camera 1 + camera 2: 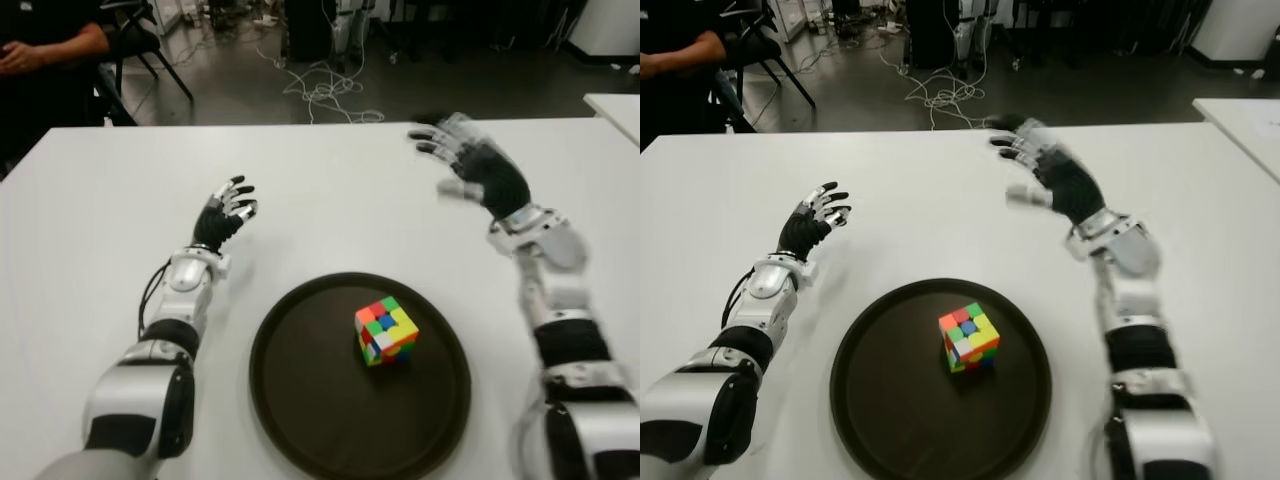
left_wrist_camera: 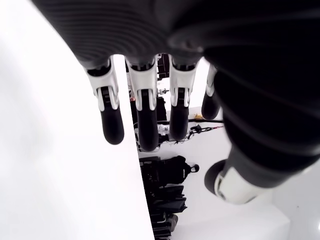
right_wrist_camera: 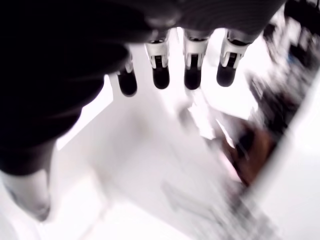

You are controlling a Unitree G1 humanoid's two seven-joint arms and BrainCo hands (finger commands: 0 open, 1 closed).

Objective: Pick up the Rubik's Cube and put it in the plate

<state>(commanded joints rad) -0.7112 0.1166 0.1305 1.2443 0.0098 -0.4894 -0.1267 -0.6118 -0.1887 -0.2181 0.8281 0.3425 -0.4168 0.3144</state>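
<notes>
**Cube in plate, both hands empty**

White table [image 1: 330,190] filled the view, with cables on the dark floor beyond it. On it sat a round dark plate [image 1: 300,400], and the cube [image 1: 386,330] stood inside, near the middle. The left hand [image 1: 226,217] showed left of the plate, fingers loosely spread, holding nothing. The right hand [image 1: 470,165] was raised beyond the plate to the right, fingers extended, empty.

white table [image 1: 330,180] | cables on floor [image 1: 325,95] | seated person [image 1: 40,50] far left | chair [image 1: 140,40]
</notes>
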